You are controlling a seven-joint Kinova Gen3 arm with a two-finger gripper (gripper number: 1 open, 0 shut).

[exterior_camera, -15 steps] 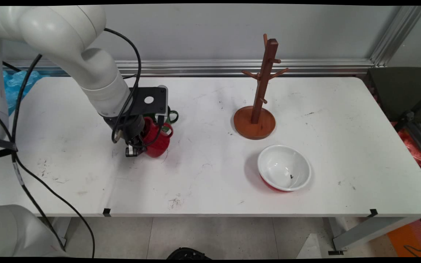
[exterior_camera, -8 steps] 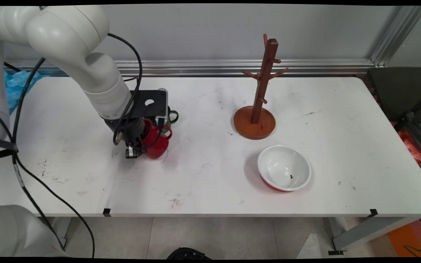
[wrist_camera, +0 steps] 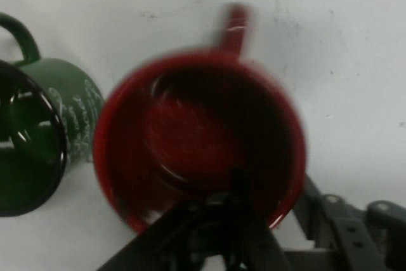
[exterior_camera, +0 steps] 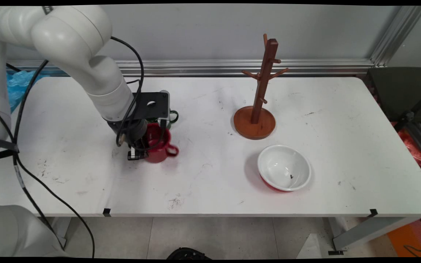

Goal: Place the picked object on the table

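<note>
A red mug (exterior_camera: 159,148) stands upright on the white table (exterior_camera: 210,182), left of the middle, its handle pointing right. My gripper (exterior_camera: 143,151) comes down on the mug's left rim and is shut on its wall. In the hand view the red mug (wrist_camera: 196,138) fills the middle, blurred. One finger (wrist_camera: 238,188) reaches inside it, and the black linkage lies outside the wall at the lower right. A green mug (wrist_camera: 38,131) stands right beside it. In the main view the green mug (exterior_camera: 173,116) shows only its handle behind my hand.
A wooden mug tree (exterior_camera: 260,98) on a round base stands right of centre at the back. A white bowl (exterior_camera: 284,167) with a red outside sits in front of it. Black cables hang from the arm over the table's left part.
The red mug was tilted in my gripper and now stands upright. Its handle is still on the right, but lower. My hand has shifted slightly right.
</note>
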